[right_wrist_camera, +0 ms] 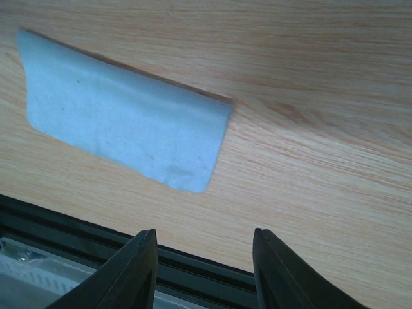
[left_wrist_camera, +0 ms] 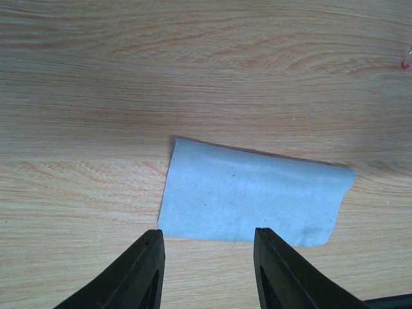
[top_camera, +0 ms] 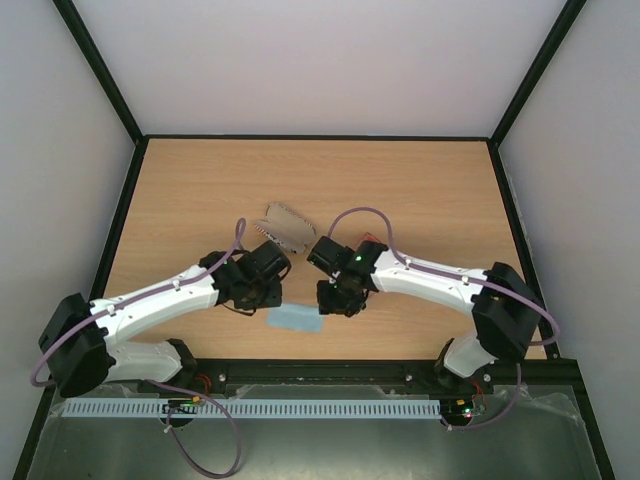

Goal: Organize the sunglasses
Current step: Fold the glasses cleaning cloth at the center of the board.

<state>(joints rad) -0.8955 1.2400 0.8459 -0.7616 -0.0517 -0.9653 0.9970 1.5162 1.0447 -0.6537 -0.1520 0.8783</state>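
Cloth [top_camera: 295, 320], light blue, lies flat on the desk [top_camera: 420, 190] close to its near edge, between the two arms. At its left end hangs the left hand [left_wrist_camera: 207, 235], fingers apart with nothing between them; at its right end the right hand [right_wrist_camera: 205, 233], likewise spread and empty. Farther back, a patterned oblong case [top_camera: 288, 228] lies just beyond the left hand. Of the sunglasses [top_camera: 368, 238] only a red-orange bit shows, right of the case, just beyond the right wrist
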